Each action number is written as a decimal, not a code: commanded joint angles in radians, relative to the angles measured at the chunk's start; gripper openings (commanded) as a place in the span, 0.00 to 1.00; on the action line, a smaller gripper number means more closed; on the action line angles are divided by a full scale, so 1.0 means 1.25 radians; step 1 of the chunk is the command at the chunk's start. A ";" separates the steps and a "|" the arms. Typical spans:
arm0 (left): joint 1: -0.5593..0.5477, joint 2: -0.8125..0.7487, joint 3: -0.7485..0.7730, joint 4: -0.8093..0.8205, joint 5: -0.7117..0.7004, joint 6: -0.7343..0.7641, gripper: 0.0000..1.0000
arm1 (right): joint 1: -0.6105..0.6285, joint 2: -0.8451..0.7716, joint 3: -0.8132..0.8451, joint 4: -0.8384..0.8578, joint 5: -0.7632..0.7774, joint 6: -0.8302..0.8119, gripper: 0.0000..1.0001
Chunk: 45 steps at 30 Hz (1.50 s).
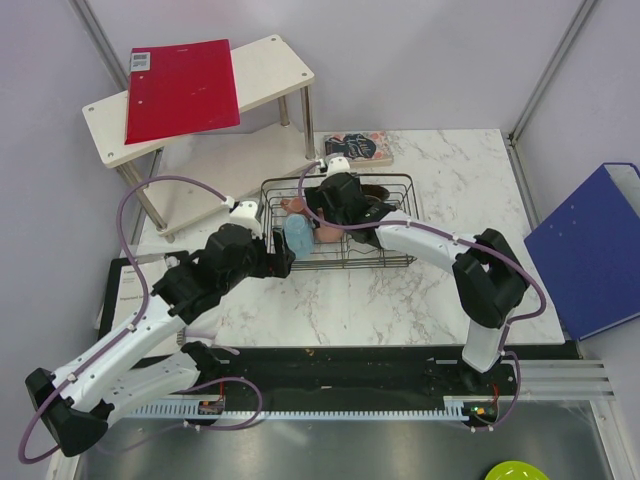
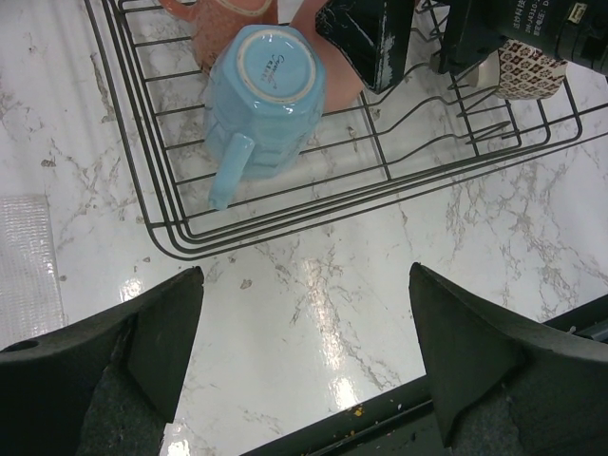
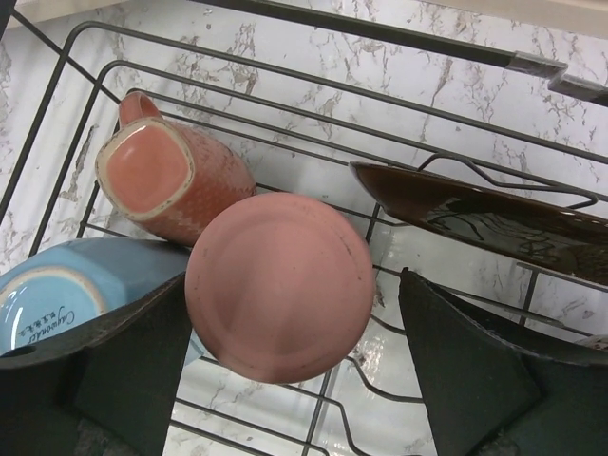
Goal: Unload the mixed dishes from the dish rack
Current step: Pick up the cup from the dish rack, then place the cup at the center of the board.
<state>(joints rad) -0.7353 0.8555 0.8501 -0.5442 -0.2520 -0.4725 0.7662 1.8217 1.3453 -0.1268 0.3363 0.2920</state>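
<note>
The dish rack (image 1: 392,262) is a dark wire basket at the middle of the marble table. In it a light-blue mug (image 2: 261,104) lies base toward me, handle toward the near rim. A salmon-pink tumbler (image 3: 280,285) stands upside down beside a pink handled mug (image 3: 166,185). The dark red-brown plate (image 3: 484,218) leans in the dividers, and a red-patterned bowl (image 2: 527,71) sits at the rack's right end. My right gripper (image 3: 293,280) is open inside the rack, its fingers on either side of the tumbler. My left gripper (image 2: 306,285) is open over bare table just before the rack's (image 2: 285,217) near-left corner.
A white two-tier shelf (image 1: 270,70) with a red folder (image 1: 183,90) stands at the back left. A patterned book (image 1: 358,147) lies behind the rack. A blue binder (image 1: 590,250) lies off the right edge and a lime-green dish (image 1: 515,471) at the bottom right.
</note>
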 commanded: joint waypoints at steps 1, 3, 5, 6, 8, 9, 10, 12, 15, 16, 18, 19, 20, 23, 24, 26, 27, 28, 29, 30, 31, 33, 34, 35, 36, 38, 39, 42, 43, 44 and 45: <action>0.000 0.000 0.000 0.017 0.002 -0.018 0.95 | -0.008 0.002 0.028 0.033 -0.003 -0.003 0.88; 0.000 0.010 0.001 0.019 0.006 -0.022 0.94 | -0.008 -0.003 0.026 0.033 -0.003 -0.005 0.82; 0.002 0.015 0.000 0.021 0.010 -0.023 0.94 | -0.008 -0.011 0.014 0.041 -0.003 -0.005 0.73; 0.000 0.016 0.000 0.022 0.010 -0.025 0.94 | -0.009 -0.020 0.009 0.049 -0.002 -0.008 0.70; 0.000 0.016 -0.001 0.022 0.009 -0.025 0.94 | -0.009 -0.030 -0.006 0.054 -0.003 -0.009 0.61; 0.000 0.016 -0.005 0.025 0.009 -0.026 0.94 | -0.009 -0.040 -0.010 0.058 -0.004 -0.009 0.59; 0.000 0.016 -0.005 0.027 0.009 -0.026 0.94 | -0.009 -0.045 -0.015 0.057 -0.008 -0.010 0.53; 0.000 0.019 -0.008 0.029 0.013 -0.027 0.94 | -0.008 -0.063 -0.018 0.057 -0.013 -0.009 0.50; 0.000 0.020 -0.008 0.032 0.014 -0.027 0.94 | -0.009 -0.101 -0.029 0.057 -0.032 0.000 0.47; 0.000 0.020 -0.008 0.032 0.015 -0.026 0.94 | -0.009 -0.113 -0.033 0.059 -0.037 0.007 0.47; 0.000 0.021 -0.004 0.035 0.013 -0.025 0.94 | -0.009 -0.153 -0.034 0.051 -0.055 0.015 0.47; 0.000 0.024 -0.004 0.036 0.011 -0.023 0.94 | -0.009 -0.165 -0.032 0.045 -0.065 0.016 0.47; 0.000 0.024 -0.004 0.038 0.013 -0.025 0.94 | -0.008 -0.177 -0.031 0.038 -0.082 0.022 0.47; 0.000 0.031 0.001 0.041 0.017 -0.025 0.94 | -0.009 -0.235 -0.025 0.012 -0.098 0.029 0.48; 0.000 0.030 0.002 0.041 0.017 -0.026 0.94 | -0.009 -0.269 -0.027 0.003 -0.108 0.030 0.48; 0.000 0.031 0.002 0.045 0.017 -0.028 0.93 | -0.008 -0.310 -0.032 -0.004 -0.113 0.031 0.48; 0.002 0.030 0.003 0.046 0.017 -0.031 0.93 | -0.009 -0.355 -0.038 -0.004 -0.110 0.033 0.48; 0.000 0.030 0.002 0.048 0.016 -0.033 0.93 | -0.009 -0.380 -0.056 -0.003 -0.102 0.034 0.47; 0.000 0.027 0.001 0.052 0.015 -0.040 0.93 | -0.010 -0.405 -0.070 0.001 -0.092 0.038 0.46; 0.000 0.026 0.000 0.056 0.015 -0.045 0.93 | -0.010 -0.456 -0.085 0.012 -0.075 0.052 0.42; 0.002 0.021 -0.003 0.061 0.015 -0.051 0.93 | -0.014 -0.479 -0.117 0.019 -0.070 0.063 0.38; 0.000 0.005 -0.015 0.088 0.015 -0.074 0.93 | -0.025 -0.543 -0.159 0.051 -0.074 0.093 0.26; 0.000 -0.003 -0.022 0.103 0.016 -0.082 0.94 | -0.030 -0.561 -0.204 0.066 -0.086 0.130 0.08; 0.000 -0.013 -0.030 0.122 0.020 -0.102 0.94 | -0.045 -0.577 -0.228 0.079 -0.096 0.150 0.00; 0.000 -0.039 -0.053 0.178 0.020 -0.115 0.95 | -0.053 -0.604 -0.272 0.093 -0.112 0.170 0.00; 0.000 -0.074 -0.108 0.264 0.057 -0.136 0.93 | -0.085 -0.634 -0.320 0.155 -0.195 0.235 0.00; 0.000 -0.094 -0.128 0.346 0.066 -0.148 0.91 | -0.096 -0.645 -0.374 0.215 -0.221 0.268 0.00; 0.007 -0.139 -0.157 0.458 0.142 -0.179 0.91 | -0.147 -0.689 -0.517 0.441 -0.361 0.418 0.00; 0.010 -0.135 -0.156 0.473 0.167 -0.188 0.91 | -0.160 -0.694 -0.549 0.505 -0.390 0.456 0.00; 0.019 -0.130 -0.148 0.484 0.224 -0.218 0.91 | -0.181 -0.697 -0.578 0.561 -0.432 0.534 0.00; 0.025 -0.120 -0.144 0.500 0.260 -0.232 0.91 | -0.188 -0.693 -0.617 0.658 -0.452 0.565 0.00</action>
<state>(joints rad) -0.7280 0.6952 0.6559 -0.1604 -0.1139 -0.6449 0.5770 0.9836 0.6994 0.2440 -0.0090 0.7097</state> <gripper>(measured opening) 0.914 0.714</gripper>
